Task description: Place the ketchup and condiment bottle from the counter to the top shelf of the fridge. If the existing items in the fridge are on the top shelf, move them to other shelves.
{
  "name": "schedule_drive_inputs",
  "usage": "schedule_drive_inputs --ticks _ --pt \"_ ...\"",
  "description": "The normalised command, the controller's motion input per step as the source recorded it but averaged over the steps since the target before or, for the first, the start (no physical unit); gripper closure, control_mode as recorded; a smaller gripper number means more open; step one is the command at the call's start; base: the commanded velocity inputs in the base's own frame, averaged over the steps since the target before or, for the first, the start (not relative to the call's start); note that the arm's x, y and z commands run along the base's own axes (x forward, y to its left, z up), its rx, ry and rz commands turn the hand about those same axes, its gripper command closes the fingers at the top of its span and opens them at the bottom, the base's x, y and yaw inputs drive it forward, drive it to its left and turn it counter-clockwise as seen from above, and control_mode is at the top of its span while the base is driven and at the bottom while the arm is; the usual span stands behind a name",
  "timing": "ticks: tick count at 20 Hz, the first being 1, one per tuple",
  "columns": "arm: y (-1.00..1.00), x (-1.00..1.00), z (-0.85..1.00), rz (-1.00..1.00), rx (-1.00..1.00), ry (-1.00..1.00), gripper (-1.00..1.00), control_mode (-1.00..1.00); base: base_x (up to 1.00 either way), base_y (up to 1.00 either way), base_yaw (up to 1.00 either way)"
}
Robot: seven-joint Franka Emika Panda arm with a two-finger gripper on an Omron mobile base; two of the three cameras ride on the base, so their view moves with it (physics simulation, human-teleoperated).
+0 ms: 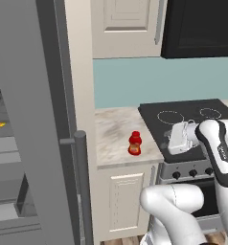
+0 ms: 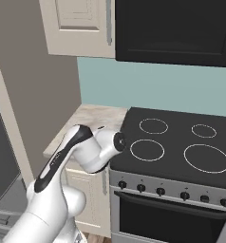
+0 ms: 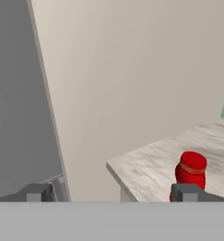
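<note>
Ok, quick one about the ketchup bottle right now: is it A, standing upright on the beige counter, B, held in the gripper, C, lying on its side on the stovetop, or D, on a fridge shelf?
A: the ketchup stands upright on the counter, left of the stovetop, and the hand view shows the open gripper short of it, with nothing between the fingertips.
</note>
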Motion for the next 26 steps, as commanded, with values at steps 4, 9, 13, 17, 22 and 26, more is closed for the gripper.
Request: schedule_drive_inputs --ticks 4,9,13,17,22,26 --pt "0.23 0.19 -0.05 0.03 0.0 0.0 -1.0 -1.0 0.0 0.0 0.0" --pt "0.16 0.27 -0.05 0.05 0.0 0.0 -1.0 -1.0 0.0 0.0 0.0" --pt "0.1 0.36 -0.06 0.06 0.0 0.0 -1.0 -1.0 0.0 0.0 0.0" --pt "0.01 0.46 -0.03 0.05 0.0 0.01 -1.0 -1.0 0.0 0.0 0.0" --pt "0.0 0.33 -0.07 0.05 0.0 0.01 -1.0 -1.0 0.0 0.0 0.0" --pt "0.0 0.24 -0.23 0.05 0.0 0.01 -1.0 -1.0 0.0 0.0 0.0"
